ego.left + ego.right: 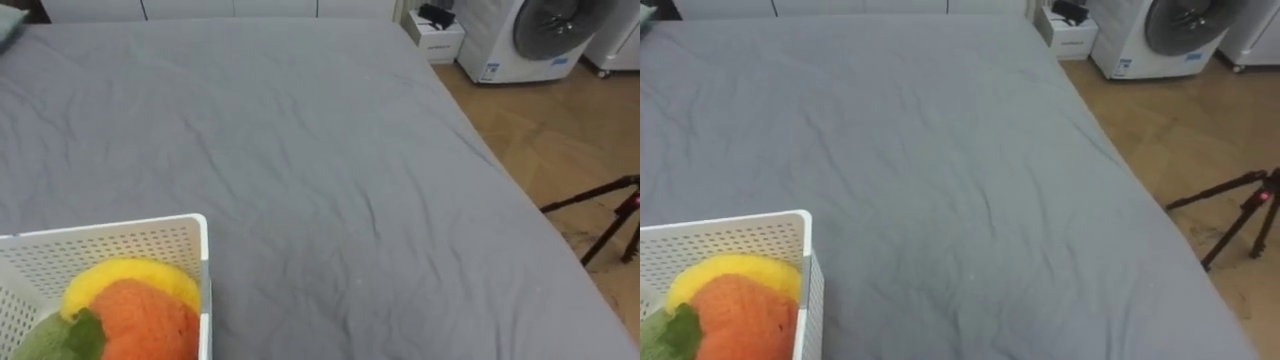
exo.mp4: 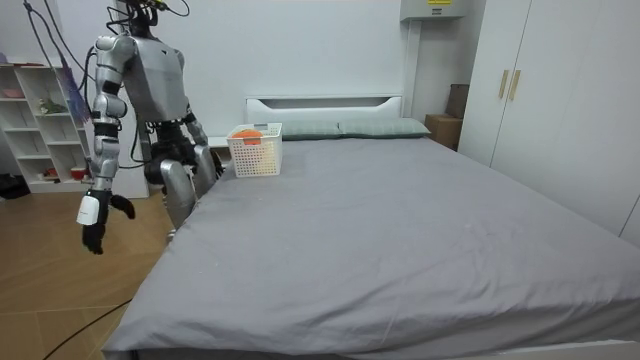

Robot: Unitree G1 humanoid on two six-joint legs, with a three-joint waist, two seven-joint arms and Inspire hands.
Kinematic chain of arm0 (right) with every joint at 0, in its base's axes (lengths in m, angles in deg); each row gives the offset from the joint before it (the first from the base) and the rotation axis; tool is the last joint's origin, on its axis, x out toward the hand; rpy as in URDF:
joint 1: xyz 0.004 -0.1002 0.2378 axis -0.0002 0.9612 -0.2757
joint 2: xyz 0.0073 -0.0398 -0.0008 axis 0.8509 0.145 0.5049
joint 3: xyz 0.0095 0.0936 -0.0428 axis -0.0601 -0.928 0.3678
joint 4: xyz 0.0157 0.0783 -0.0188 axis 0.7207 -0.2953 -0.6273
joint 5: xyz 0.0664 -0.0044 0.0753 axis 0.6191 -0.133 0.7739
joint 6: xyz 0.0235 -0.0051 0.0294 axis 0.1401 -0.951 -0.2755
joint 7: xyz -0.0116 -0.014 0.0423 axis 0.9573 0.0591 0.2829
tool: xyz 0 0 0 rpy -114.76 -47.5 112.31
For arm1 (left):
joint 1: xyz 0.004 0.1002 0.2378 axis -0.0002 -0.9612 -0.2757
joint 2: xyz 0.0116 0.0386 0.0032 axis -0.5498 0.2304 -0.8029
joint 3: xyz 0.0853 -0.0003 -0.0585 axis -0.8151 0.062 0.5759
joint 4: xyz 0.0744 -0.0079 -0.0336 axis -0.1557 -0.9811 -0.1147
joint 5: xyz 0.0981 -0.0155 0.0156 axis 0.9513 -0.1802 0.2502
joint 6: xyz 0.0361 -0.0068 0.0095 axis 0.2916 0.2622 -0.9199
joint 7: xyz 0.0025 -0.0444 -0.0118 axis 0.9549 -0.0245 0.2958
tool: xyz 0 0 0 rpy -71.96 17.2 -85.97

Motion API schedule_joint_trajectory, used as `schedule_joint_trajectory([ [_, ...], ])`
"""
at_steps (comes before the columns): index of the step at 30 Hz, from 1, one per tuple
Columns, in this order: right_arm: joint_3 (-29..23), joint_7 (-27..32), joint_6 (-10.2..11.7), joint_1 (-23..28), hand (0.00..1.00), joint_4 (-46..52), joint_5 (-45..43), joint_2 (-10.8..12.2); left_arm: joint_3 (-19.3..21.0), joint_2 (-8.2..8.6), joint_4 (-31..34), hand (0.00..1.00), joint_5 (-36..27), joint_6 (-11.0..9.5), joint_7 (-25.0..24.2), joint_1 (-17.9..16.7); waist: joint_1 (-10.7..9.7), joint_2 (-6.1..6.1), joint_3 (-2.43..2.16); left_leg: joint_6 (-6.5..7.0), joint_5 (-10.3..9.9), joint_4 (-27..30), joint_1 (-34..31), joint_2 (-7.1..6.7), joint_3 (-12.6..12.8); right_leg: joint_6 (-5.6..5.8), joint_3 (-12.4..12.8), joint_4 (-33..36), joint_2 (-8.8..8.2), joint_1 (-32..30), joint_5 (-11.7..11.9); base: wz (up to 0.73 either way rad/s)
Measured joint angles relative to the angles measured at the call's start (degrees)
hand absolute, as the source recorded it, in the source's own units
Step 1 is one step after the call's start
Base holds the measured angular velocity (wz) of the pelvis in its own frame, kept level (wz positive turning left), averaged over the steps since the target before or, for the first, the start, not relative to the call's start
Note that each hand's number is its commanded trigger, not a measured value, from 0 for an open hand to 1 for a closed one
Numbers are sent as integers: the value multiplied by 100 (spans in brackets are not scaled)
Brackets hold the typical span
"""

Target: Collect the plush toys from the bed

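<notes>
The bed (image 1: 300,150) lies under a smooth grey sheet, with nothing on it but pillows and a white perforated basket (image 1: 110,228); in the eye views the basket sits at the lower left, and in the room view it stands near the headboard (image 2: 320,103), close to the bed's side edge. The bed's right edge drops to open wooden floor (image 1: 560,130); a dark tripod (image 1: 610,215) stands there, and a washing machine (image 1: 530,35) is farther off. In the basket lie soft plush toys: an orange one (image 1: 140,315) in front, a yellow one (image 1: 130,275) behind it, and a green one (image 1: 60,340) at the corner. The robot stands at the bedside by the basket; its right robot hand (image 2: 95,225) hangs over the floor, loose and holding nothing; its left robot hand (image 2: 213,160) is low beside the basket, and I cannot tell its state.
</notes>
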Motion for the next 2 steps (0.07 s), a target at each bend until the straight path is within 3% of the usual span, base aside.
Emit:
schedule_joint_trajectory([
  [2, 329, -269, -89, 30, 0, -192, -118, 126, -34, 0, -20, 0, -9, 34, 6, 9, 0, 30, -13, 0, -4, -1, 3, 3, -7, -2, -25, -21, -14, 6, 20, -4],
])
